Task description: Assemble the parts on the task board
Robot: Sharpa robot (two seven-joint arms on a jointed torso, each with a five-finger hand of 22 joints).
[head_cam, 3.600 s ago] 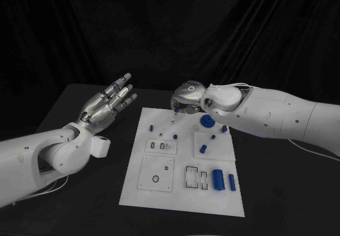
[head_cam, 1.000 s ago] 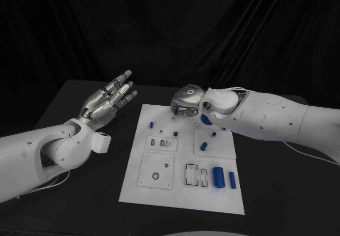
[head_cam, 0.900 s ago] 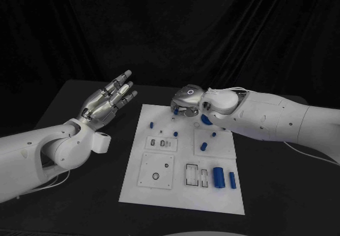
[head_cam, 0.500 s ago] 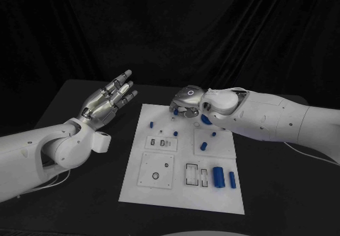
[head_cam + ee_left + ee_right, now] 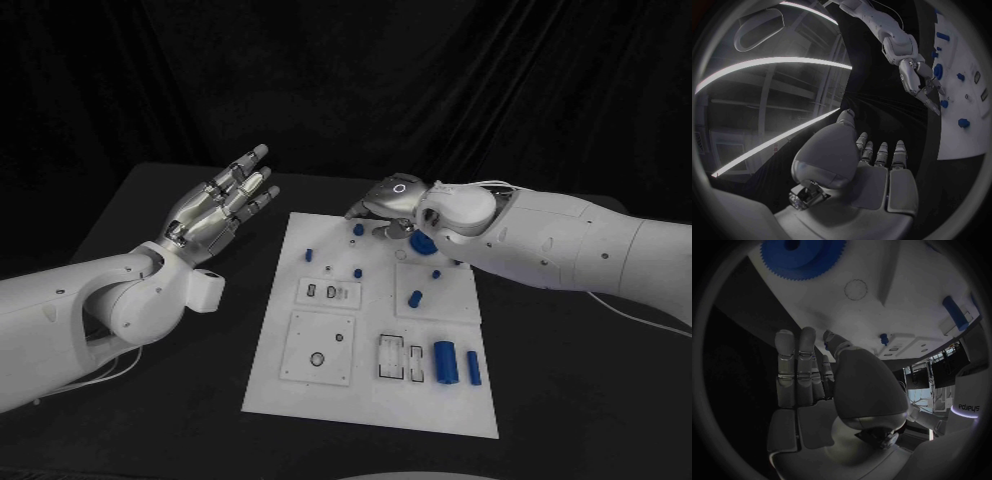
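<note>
Head view: the white task board (image 5: 378,330) lies flat in the middle of the black tabletop (image 5: 173,400), small blue parts scattered across it. The right hand (image 5: 387,203) hangs over the board's far edge, fingers (image 5: 361,207) angled down toward a small blue peg (image 5: 358,229) that stands just beneath their tips; whether they touch it cannot be told. A blue gear (image 5: 421,243) lies just beside that hand, partly behind the white wrist. In the right wrist view the same gear (image 5: 802,255) sits on the board beyond the fingers (image 5: 795,365), which lie straight and side by side with nothing between them. The left hand (image 5: 219,208) is raised over the tabletop beside the board's left edge, palm sideways, fingers spread and released, well apart from every part. Two larger blue cylinders (image 5: 456,362) rest near the board's near right corner.
</note>
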